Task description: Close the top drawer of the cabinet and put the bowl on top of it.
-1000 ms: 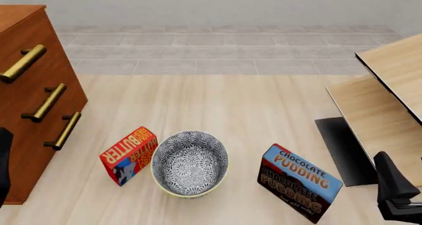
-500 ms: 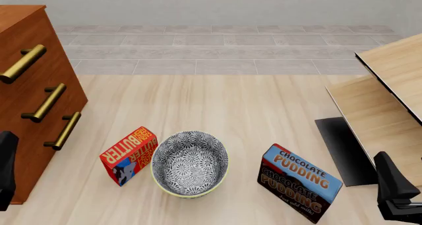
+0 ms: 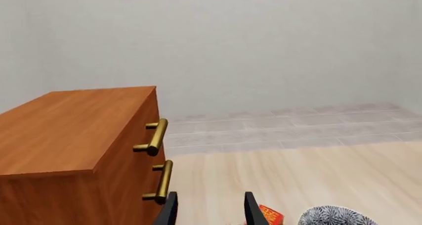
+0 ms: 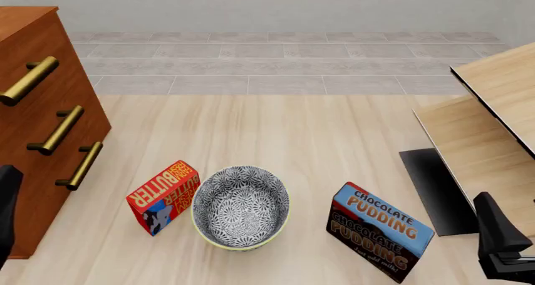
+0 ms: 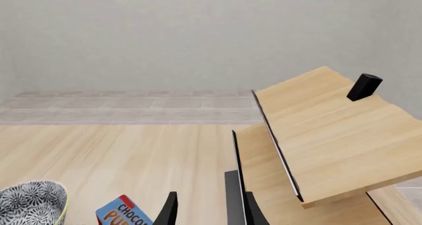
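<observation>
Bowl (image 4: 240, 207) mid-bench between butter box (image 4: 163, 196) and pudding box (image 4: 380, 231), cabinet (image 4: 37, 119) at left edge, both arms' fingers parted, empty.

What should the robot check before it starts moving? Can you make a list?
1. Top drawer shut: cannot tell; its front looks level with the others.
2. Cabinet top free for the bowl: ok, nothing lies on it.
3. Bowl upright and reachable: ok, it stands between the butter box and the pudding box.
4. Left gripper empty: ok, fingers apart, nothing between them.
5. Right gripper empty: ok, fingers apart, holding nothing.
</observation>
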